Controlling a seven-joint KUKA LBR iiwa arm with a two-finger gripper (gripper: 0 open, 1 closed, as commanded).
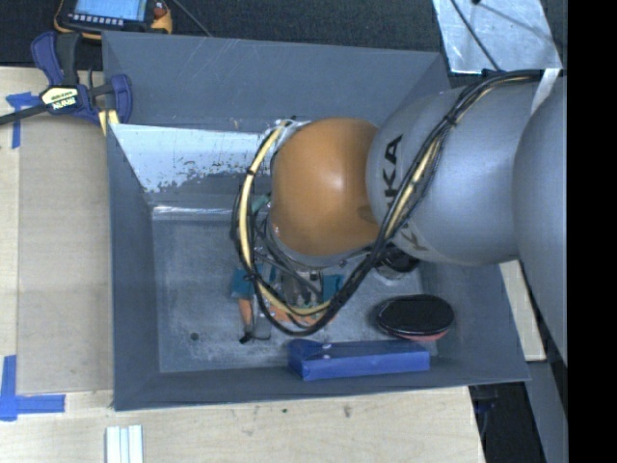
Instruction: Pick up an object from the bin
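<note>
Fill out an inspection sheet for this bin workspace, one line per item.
Surface: grey metal bin, floor scuffed, far wall scratched.
Job's things: blue bar along the near wall; black oval thing with a red underside, right of centre.
Clutter: small teal and orange bits heaped at the middle, kinds unclear.
Grippers: gripper over that heap, largely hidden by the arm's orange cover.
Cables: yellow and black cables loop round the cover.
Surroundings: display unit beyond the far left corner.
</note>
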